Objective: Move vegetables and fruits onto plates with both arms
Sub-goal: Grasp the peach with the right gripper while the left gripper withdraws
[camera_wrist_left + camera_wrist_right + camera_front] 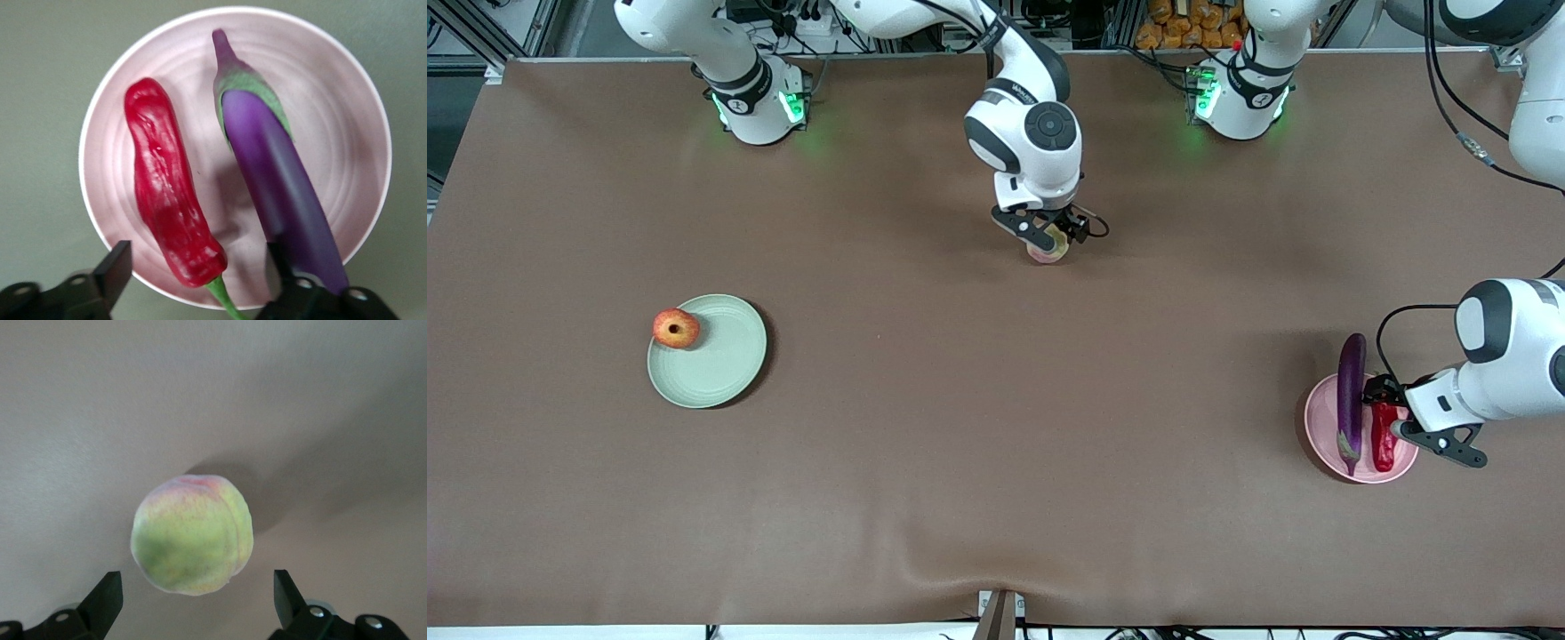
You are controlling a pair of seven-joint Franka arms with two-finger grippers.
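The purple eggplant (1352, 391) and the red chili pepper (1384, 442) lie side by side on the pink plate (1320, 418) at the left arm's end of the table. My left gripper (1392, 411) is open just over the chili's stem end. In the left wrist view the fingers (119, 267) stand apart on either side of the chili (167, 193), beside the eggplant (280, 180) on the plate (333, 100). The yellowish-pink peach (1048, 250) sits on the table mid-way between the arms' bases. My right gripper (1049, 233) is open right above the peach (193, 533). The red apple-like fruit (676, 329) rests on the pale green plate (725, 360).
A brown cloth (996, 400) covers the whole table. The eggplant's tip sticks out over the pink plate's rim. A cable (1392, 324) loops from the left wrist above the pink plate. A small bracket (1000, 613) sits at the table's near edge.
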